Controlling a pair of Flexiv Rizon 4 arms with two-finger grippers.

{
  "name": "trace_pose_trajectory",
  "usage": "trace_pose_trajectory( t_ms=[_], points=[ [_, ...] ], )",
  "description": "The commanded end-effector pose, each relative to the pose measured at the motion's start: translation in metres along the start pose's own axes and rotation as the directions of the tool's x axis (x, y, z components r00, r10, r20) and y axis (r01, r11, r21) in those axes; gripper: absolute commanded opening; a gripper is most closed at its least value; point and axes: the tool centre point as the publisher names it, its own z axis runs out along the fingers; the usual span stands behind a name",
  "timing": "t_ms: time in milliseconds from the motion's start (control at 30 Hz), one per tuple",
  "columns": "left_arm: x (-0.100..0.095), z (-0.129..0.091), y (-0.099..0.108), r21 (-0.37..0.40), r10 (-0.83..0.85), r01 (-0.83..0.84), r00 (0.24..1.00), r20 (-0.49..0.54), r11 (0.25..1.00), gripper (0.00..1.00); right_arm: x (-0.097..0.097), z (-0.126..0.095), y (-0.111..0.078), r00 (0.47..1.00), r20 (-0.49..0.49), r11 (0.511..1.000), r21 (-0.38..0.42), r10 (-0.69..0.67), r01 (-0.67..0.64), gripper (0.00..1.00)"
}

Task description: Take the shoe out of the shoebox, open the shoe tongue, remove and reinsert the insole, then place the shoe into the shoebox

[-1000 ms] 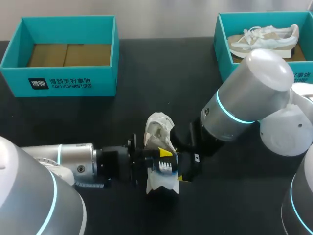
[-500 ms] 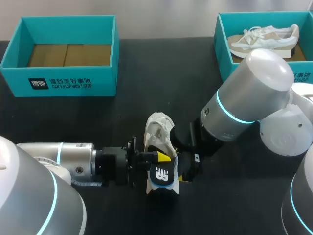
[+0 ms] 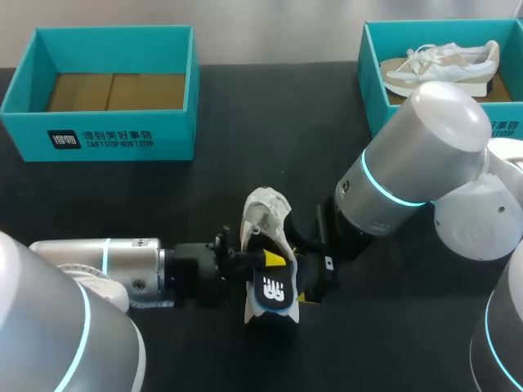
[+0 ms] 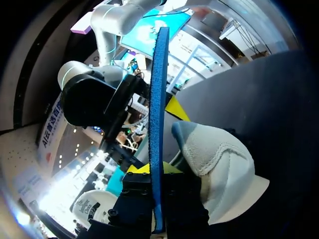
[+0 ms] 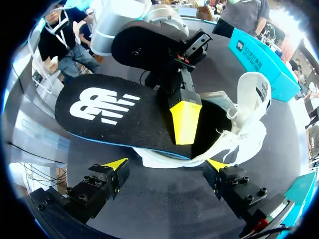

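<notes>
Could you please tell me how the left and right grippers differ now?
The left gripper is shut on the black, blue-edged foam insole; the right gripper is open, holding nothing. The left's fingers stand close together; the right's are wide apart, the white fabric shoe ahead of them. Both have yellow tips.

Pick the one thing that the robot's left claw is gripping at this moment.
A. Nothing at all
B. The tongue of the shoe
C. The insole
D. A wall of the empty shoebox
C: the left claw is closed on the insole, one yellow fingertip lying on its dark top face, while the white shoe sits on the table beneath it.
</notes>
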Motion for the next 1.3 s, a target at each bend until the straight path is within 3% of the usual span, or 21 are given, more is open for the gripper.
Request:
trace_pose_trajectory(
  t_ms=[33,167,300,333,367,400,433,633,833,1133,1200,1233,1267,1300],
  points=[
    [0.005,0.007,0.008,-0.025,-0.001,0.001,1.0,-0.009,1.0,0.0,0.001,0.0,-0.001,1.0,0.002,1.0,-0.001,0.0,0.0,1.0],
    [0.006,0.005,0.012,-0.042,-0.03,0.03,1.0,-0.007,0.999,0.0,0.001,0.0,-0.001,1.0,0.002,1.0,-0.001,0.0,0.0,1.0],
    [0.002,0.002,0.003,-0.029,-0.045,0.045,0.999,0.003,0.999,0.0,0.001,0.0,-0.001,1.0,0.002,1.0,-0.001,0.0,0.0,1.0],
    [0.001,0.0,0.0,-0.023,-0.049,0.049,0.999,0.006,0.999,0.09,0.001,0.0,-0.001,1.0,0.002,1.0,-0.001,0.0,0.0,1.0],
    [0.0,0.0,-0.002,-0.021,-0.05,0.05,0.999,0.008,0.999,0.31,0.001,0.0,-0.001,1.0,0.002,1.0,-0.001,0.0,0.0,1.0],
    [-0.001,-0.001,-0.004,-0.019,-0.049,0.049,0.999,0.009,0.999,0.44,0.001,0.0,-0.001,1.0,0.002,1.0,-0.001,0.0,0.0,1.0],
    [-0.001,-0.002,-0.006,-0.017,-0.048,0.048,0.999,0.011,0.999,0.44,0.001,0.0,-0.001,1.0,0.002,1.0,-0.001,0.0,0.0,1.0],
    [-0.008,-0.007,-0.015,0.015,-0.077,0.076,0.996,0.046,0.997,0.39,0.001,0.0,-0.001,1.0,0.002,1.0,-0.001,0.0,0.0,1.0],
    [-0.016,-0.007,-0.024,0.03,-0.064,0.063,0.997,0.052,0.998,0.24,0.001,0.0,-0.001,1.0,0.002,1.0,-0.001,0.0,0.0,1.0],
    [-0.022,-0.01,-0.035,0.037,-0.066,0.065,0.997,0.049,0.997,0.26,0.001,0.0,-0.001,1.0,0.002,1.0,-0.001,0.0,0.0,1.0],
    [-0.021,-0.01,-0.037,0.035,-0.053,0.052,0.998,0.033,0.998,0.17,0.001,0.0,-0.001,1.0,0.002,1.0,-0.001,0.0,0.0,1.0],
    [-0.02,-0.01,-0.037,0.035,-0.052,0.051,0.998,0.031,0.998,0.05,0.001,0.0,-0.001,1.0,0.002,1.0,-0.001,0.0,0.0,1.0],
    [-0.019,-0.01,-0.037,0.034,-0.051,0.05,0.998,0.027,0.998,0.0,0.001,0.0,-0.001,1.0,0.002,1.0,-0.001,0.0,0.0,1.0],
    [-0.018,-0.01,-0.036,0.031,-0.042,0.041,0.999,0.018,0.999,0.0,0.001,0.0,-0.001,1.0,0.002,1.0,-0.001,0.0,0.0,1.0]
  ],
)
